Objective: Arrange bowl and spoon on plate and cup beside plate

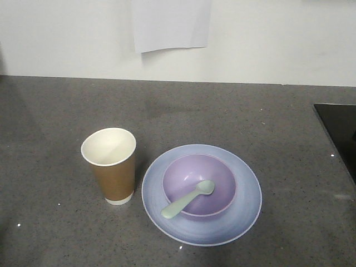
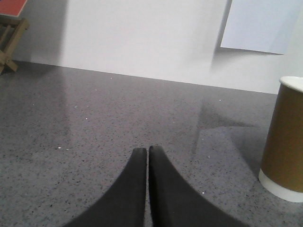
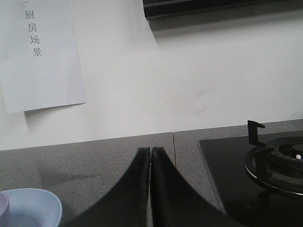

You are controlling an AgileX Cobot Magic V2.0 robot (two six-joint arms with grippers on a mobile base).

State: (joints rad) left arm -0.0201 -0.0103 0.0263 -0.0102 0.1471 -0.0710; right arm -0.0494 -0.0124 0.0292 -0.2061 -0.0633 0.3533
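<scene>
Both hands, left hand point(image 2: 147, 150) and right hand point(image 3: 150, 150), are sitting pinched together, empty; any careless sweep risks toppling the cup point(image 1: 109, 165), lower left.

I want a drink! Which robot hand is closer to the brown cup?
Left. The left gripper has the cup just to its right; the right gripper sees the plate edge, part of the bowl and the stove.

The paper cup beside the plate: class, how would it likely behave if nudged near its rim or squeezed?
The cup stands tall on a base narrower than its rim, so a high nudge would probably tip it. It looks empty, so likely light and easy to slide on the smooth counter. Its paper wall would probably dent if squeezed.
</scene>
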